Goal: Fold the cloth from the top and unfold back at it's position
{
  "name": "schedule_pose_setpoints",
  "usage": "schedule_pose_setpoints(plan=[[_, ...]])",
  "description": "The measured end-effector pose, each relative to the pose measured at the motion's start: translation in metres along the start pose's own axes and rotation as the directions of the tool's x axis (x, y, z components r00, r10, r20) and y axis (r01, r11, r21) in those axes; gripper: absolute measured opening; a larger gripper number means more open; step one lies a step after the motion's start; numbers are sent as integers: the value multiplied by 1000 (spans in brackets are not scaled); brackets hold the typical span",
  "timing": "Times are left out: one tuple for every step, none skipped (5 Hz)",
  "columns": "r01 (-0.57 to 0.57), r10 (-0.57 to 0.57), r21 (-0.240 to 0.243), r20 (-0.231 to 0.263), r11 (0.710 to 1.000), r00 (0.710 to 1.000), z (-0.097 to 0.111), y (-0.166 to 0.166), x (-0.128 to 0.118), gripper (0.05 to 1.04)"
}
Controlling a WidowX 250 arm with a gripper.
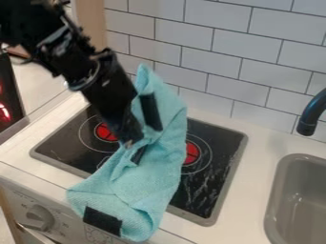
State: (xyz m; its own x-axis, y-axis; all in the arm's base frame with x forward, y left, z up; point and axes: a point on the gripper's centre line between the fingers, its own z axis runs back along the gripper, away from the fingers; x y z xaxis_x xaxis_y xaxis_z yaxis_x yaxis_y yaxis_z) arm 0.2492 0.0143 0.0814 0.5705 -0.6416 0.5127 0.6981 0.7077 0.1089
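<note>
Light-blue fabric cloth (159, 164) against jaws of black gripper (132, 144); opening, hold: can't tell. Long axis front-to-back, narrow tip rearward.

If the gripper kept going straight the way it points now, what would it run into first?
The teal cloth, most likely: the gripper points down into its folds and seems to be at them already, though depth is unclear.
</note>
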Motion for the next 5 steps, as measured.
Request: schedule_pose_setpoints(plan=[[31,-31,4,-24,1000,999,-13,2,-17,48],[69,-68,13,-66,998,996,-33,3,-35,48],[96,-93,32,-83,995,992,-42,8,-42,48],[106,-102,38,-99,994,990,-47,11,-45,61],[112,-107,46,-110,993,988,-49,13,-43,138]])
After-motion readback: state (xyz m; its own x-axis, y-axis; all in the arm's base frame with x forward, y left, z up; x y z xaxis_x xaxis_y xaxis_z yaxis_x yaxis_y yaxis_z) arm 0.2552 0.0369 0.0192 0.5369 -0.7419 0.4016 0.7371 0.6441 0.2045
